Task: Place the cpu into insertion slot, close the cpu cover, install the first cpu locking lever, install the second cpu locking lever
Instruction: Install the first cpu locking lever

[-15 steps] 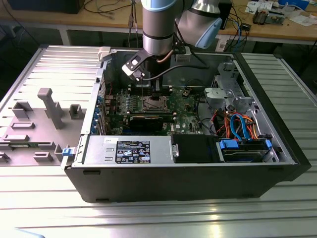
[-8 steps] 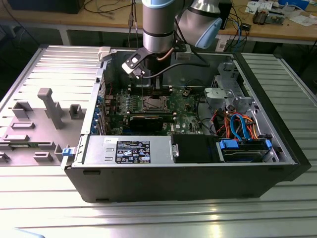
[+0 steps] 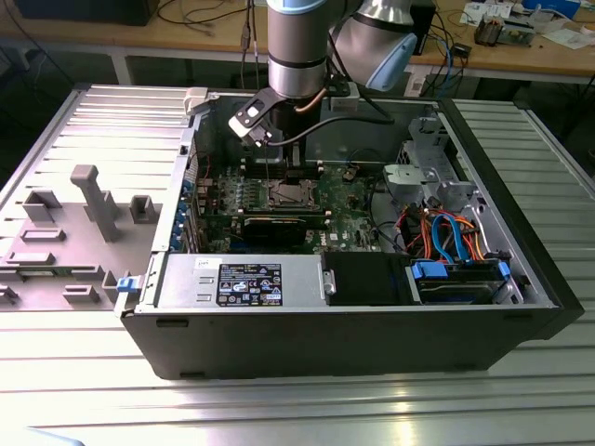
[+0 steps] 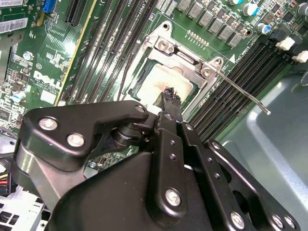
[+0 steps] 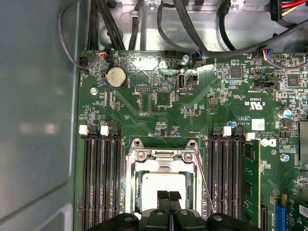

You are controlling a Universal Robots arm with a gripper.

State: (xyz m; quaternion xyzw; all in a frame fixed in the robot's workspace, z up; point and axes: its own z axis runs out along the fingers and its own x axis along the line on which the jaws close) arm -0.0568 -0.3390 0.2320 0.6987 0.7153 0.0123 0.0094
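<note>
The cpu (image 5: 163, 183), with a pale silver top, lies in the insertion slot (image 3: 284, 195) on the green motherboard. The cpu cover (image 5: 161, 156), a silver metal frame, lies flat around it, and the chip shows through its window (image 4: 161, 79). One thin wire locking lever (image 4: 245, 94) sticks out sideways from the socket corner over the memory slots; in the first wrist view it runs along the socket's side (image 5: 204, 187). My gripper (image 5: 168, 196) hangs just above the cpu, its black fingertips (image 4: 171, 96) pressed together with nothing between them.
Long black memory slots (image 5: 98, 183) flank the socket on both sides. The motherboard sits deep in an open computer case (image 3: 521, 316) with a power supply (image 3: 246, 283), a drive bay and cables (image 3: 446, 232). A grey fixture block (image 3: 93, 200) stands on the exterior view's left.
</note>
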